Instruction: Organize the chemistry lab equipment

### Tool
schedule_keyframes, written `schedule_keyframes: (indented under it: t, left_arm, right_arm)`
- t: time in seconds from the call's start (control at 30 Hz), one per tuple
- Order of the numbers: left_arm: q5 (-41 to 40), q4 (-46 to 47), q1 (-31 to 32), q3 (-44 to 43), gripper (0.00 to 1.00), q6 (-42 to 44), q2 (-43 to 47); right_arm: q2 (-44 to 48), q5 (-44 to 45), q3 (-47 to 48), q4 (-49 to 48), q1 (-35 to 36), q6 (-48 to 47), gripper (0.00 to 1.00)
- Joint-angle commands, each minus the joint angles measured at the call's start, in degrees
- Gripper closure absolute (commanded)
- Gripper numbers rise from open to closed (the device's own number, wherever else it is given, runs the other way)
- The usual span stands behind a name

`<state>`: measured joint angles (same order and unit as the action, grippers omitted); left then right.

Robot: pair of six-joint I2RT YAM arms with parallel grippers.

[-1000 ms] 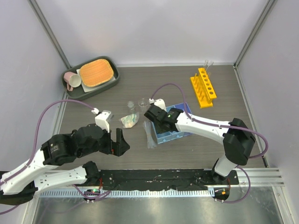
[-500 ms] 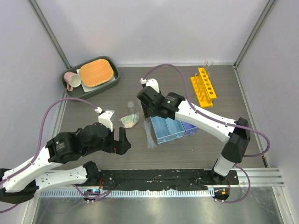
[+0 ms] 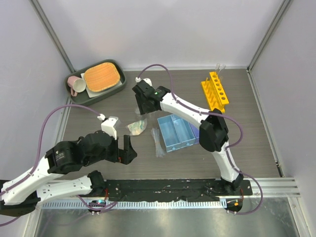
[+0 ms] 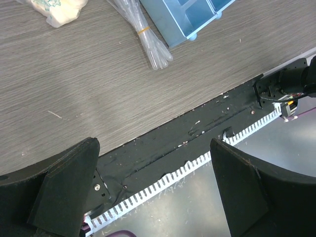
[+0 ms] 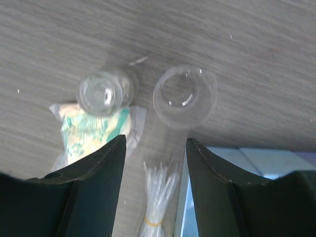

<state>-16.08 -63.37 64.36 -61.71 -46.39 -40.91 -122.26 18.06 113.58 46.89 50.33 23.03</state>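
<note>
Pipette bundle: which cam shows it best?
Left wrist: the pipette bundle lies sharp and unobstructed, orange band visible, top end cropped. Right wrist shows it blurred, low in frame. Top external shows only a pale streak beside the blue tray.

There is one blue plastic three-compartment tray (image 3: 170, 134). Just beyond its far-left corner stand two small clear beakers (image 5: 183, 96), and beside them lies one green-and-white packet (image 5: 89, 131). One banded bundle of clear pipettes (image 3: 157, 142) lies along the tray's left side. Far right of it is one yellow-orange test tube rack (image 3: 214, 92) holding two thin clear tubes (image 3: 219, 66). Far left of it are one grey tray (image 3: 121, 80), one orange pad (image 3: 102, 75) and one pink mug (image 3: 75, 85).
</note>
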Motion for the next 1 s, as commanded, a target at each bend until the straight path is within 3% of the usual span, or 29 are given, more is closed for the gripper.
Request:
schedule_keyframes:
  t: [0.0, 0.23, 0.47, 0.97]
  left_arm:
    - [-1.59, -0.96, -0.29, -1.74, 0.0, -0.98, 0.91]
    - [-1.85, -1.66, -0.29, -1.57, 0.0, -0.54, 1.0]
    - [-1.68, -1.66, -0.29, -1.57, 0.0, -0.45, 0.48]
    - [-1.15, -0.35, -0.29, -1.92, 0.0, 0.51, -1.72]
  right_arm:
    - [-2.54, -4.17, 8.31, -1.02, -0.67, -1.4, 0.42]
    - [-5.8, -6.9, 12.71, -1.1, -0.67, -2.02, 0.4]
    - [-6.94, -2.07, 14.22, 0.21, -1.98, -1.15, 0.38]
    - [-3.52, -3.12, 1.56, -3.21, -8.05, 0.62, 0.38]
